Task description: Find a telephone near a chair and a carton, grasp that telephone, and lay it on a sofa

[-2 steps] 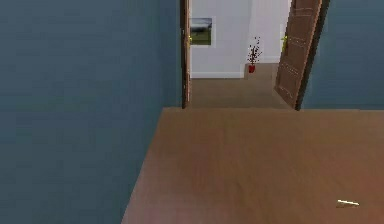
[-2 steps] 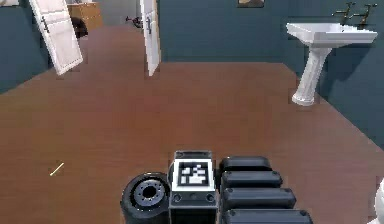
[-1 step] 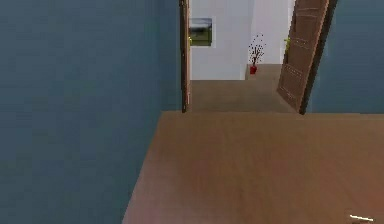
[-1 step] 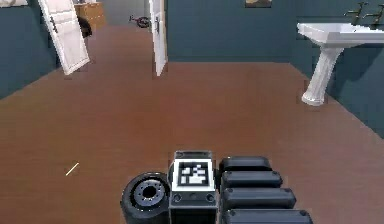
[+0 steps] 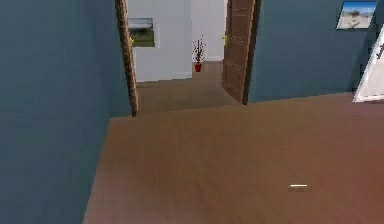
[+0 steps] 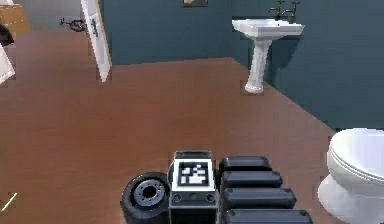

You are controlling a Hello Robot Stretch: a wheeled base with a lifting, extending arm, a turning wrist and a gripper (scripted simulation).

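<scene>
The work in hand looks like searching. Where the telephone is cannot be told from here, nor the chair and carton that mark it, so I judge the task barely begun. In the forward view a brown door [image 5: 238,50] stands swung into the space beyond the doorway at upper centre. This leaves the doorway [image 5: 185,50] free to drive through. Beyond it a small plant in a red pot [image 5: 198,55] stands on the floor by a pale wall, with a framed picture [image 5: 142,33] to its left. Bare wooden floor [image 5: 230,150] fills the lower frame, and a white door [image 5: 372,70] shows at the right edge. In the arm side view the arm [image 6: 250,185] lies at the bottom centre with its dark segments nested together. That is probably so nothing sticks out while the base turns in a tight room. Left of its white marker square [image 6: 192,175] sits a dark round housing [image 6: 148,197]. The fingers cannot be made out, so I cannot tell their state or whether they hold anything. A pedestal sink [image 6: 266,30] stands at upper right and a toilet [image 6: 355,175] at lower right. This suggests a bathroom, an unlikely place for a sofa. The doorway seems the sensible way on.
</scene>
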